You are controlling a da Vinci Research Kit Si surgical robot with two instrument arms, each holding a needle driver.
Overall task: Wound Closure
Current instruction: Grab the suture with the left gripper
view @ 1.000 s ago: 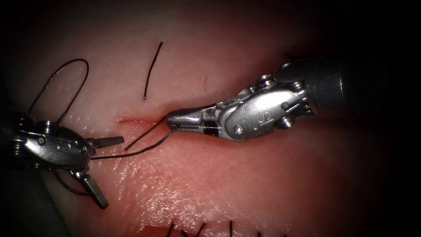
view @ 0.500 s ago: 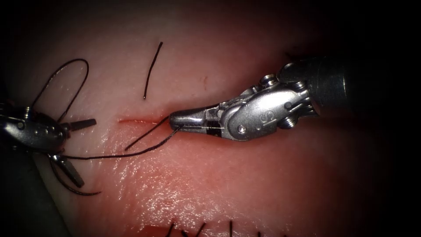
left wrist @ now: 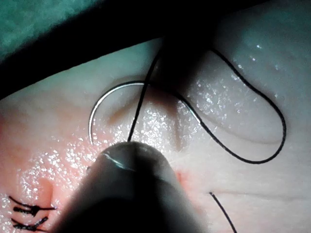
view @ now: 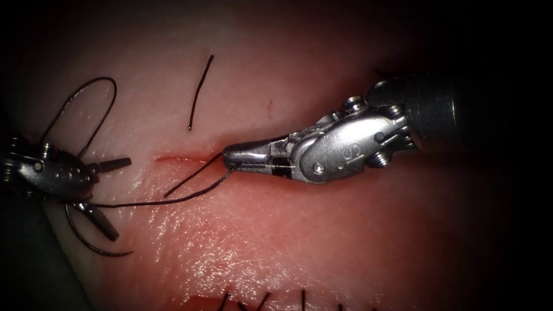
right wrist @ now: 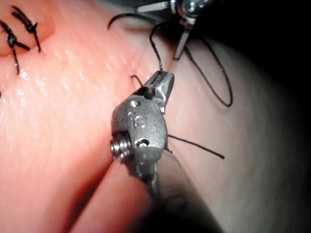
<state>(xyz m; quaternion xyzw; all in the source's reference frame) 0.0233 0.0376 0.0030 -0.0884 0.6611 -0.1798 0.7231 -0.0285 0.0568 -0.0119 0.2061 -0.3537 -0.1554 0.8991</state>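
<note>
needle (left wrist: 104, 104) lies free beside splayed, empty left tool (view: 106, 196); right tool (view: 239, 156) clamps thread (view: 173, 200).

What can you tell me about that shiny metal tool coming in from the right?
The silvery steel right tool has a hinged wrist on a dark shaft. Its two short jaws are shut on the thin black thread, right at the red cut in the pink tissue. It lies nearly level, pointing left, tip against the tissue.
</note>
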